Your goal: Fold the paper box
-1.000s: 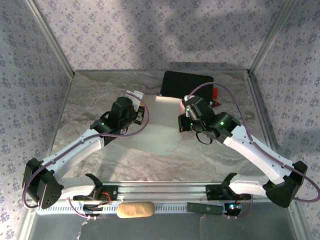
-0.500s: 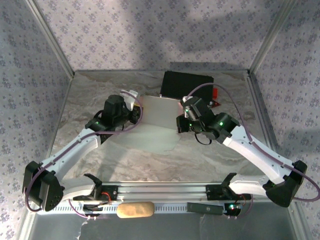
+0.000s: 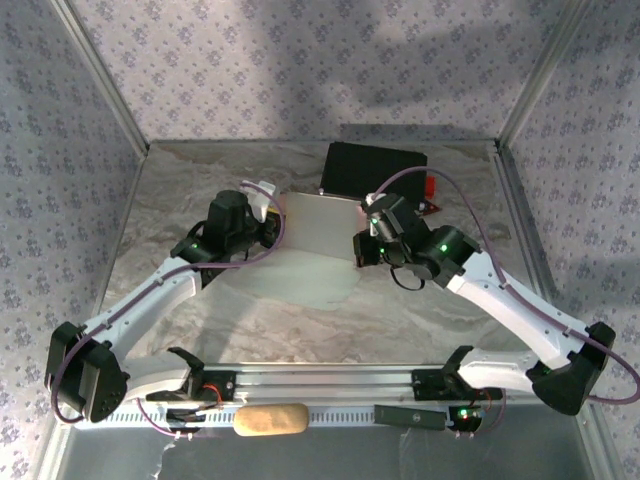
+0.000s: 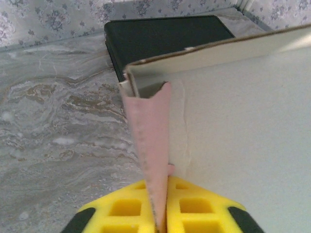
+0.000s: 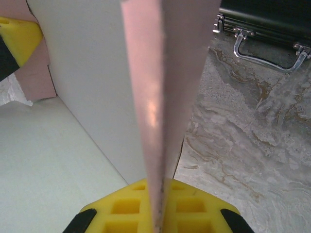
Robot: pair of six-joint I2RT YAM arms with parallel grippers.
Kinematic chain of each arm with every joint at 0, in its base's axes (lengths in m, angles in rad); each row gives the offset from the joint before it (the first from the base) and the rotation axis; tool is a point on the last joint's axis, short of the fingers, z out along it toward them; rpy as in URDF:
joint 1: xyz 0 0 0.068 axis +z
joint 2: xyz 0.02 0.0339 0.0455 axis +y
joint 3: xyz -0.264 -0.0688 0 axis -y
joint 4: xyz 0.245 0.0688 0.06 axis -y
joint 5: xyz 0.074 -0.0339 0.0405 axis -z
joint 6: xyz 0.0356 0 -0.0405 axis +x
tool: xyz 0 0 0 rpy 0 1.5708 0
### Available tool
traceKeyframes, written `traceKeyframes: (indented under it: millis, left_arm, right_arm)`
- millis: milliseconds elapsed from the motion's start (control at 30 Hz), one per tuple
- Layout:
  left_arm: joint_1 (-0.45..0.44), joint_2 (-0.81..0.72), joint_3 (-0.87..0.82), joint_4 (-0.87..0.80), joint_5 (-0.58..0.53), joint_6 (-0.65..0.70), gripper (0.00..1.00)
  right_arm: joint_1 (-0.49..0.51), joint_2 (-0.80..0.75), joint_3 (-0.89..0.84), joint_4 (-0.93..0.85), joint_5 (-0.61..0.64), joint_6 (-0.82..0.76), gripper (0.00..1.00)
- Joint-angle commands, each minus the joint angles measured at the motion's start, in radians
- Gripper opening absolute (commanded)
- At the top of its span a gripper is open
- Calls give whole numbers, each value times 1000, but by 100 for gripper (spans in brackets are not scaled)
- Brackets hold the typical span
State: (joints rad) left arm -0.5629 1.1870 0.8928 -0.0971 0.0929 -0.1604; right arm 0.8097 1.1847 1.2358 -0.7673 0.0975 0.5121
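Top external gives you the count: two arms, two grippers, one box (image 3: 318,228) and one black case (image 3: 375,168). The box sits mid-table (image 3: 170,195) between the grippers, its far side just in front of the case. Your left gripper (image 3: 262,192) is at the box's left rear corner and your right gripper (image 3: 372,210) is at its right rear corner.

The box is thin card, pink on one face and pale whitish on the other. Its base lies flat with the pale face up and is rounded at the near right corner. The back panel stands upright.

In the left wrist view, your left gripper (image 4: 158,206) has its jaws closed tight on the left flap (image 4: 148,131). This pink strip rises from between the yellow pads to the top corner of the standing panel. The box's pale wall (image 4: 238,126) spreads to the right, and the case (image 4: 165,36) lies behind.

In the right wrist view, your right gripper (image 5: 155,201) is likewise clamped on the right flap (image 5: 158,73), which is pink and seen edge-on. The box's pale wall (image 5: 82,73) stands to its left. To its right on the marble is the case (image 5: 272,17) with its one metal handle (image 5: 267,51).
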Motion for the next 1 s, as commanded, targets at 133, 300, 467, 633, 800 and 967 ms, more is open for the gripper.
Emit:
traceKeyframes:
  millis: [133,300,467,633,800,967]
  left_arm:
    - [-109,8,3,11,-308,30,0]
    - [-234,58,40,-32,-671,30,0]
    - [-257,65,28,-21,-713,13,0]
    - [-205,30,28,-13,-402,39,9]
    - [-93,-20,4,-22,-110,2,33]
    - [-23,-55,-28,-36,24,-15,33]
  right_arm:
    - [19,-15,32,37,0,1,0]
    - [37,2,38,24,53,24,0]
    - [39,4,42,22,58,28,0]
    - [33,4,40,23,40,20,0]
    - [13,-7,38,27,25,18,0]
    - [0,-11,37,28,12,12,0]
